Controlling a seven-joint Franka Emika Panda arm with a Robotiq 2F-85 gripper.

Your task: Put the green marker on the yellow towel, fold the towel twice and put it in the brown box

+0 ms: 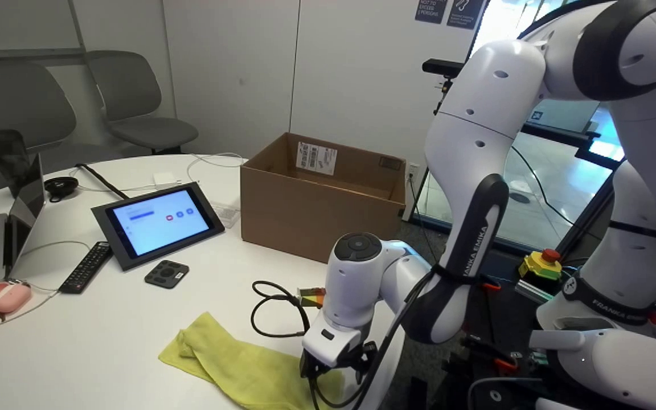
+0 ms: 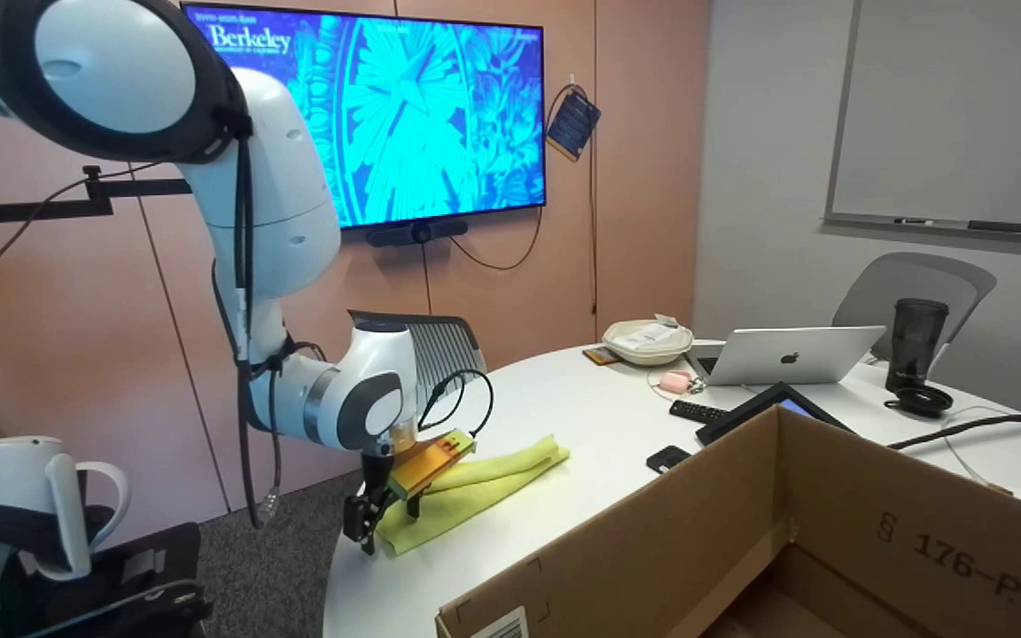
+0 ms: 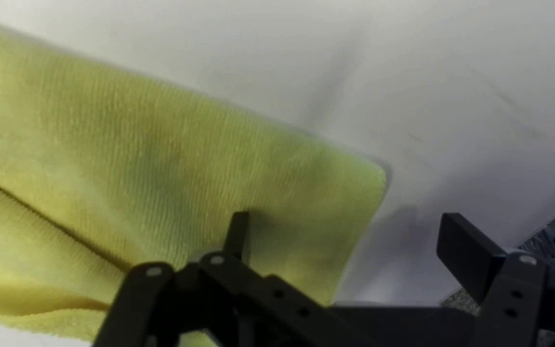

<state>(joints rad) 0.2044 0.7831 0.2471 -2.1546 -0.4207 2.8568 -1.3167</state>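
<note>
White desk [image 1: 89, 364], yellow towel [image 1: 248, 364], hand [image 3: 347, 232] spread astride its end.
Best pinch that edge low, then fold toward ten o'clock, wrist view.

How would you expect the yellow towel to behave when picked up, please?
The yellow towel would probably hang limp, as it lies in soft creases. Its ribbed, textured surface in the wrist view suggests it should not slip easily. Lying folded over on itself, it may fall open once lifted.

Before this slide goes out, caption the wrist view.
Open gripper astride an edge of the yellow towel, one finger over it, the other past it, near the rim of the white table.
</note>
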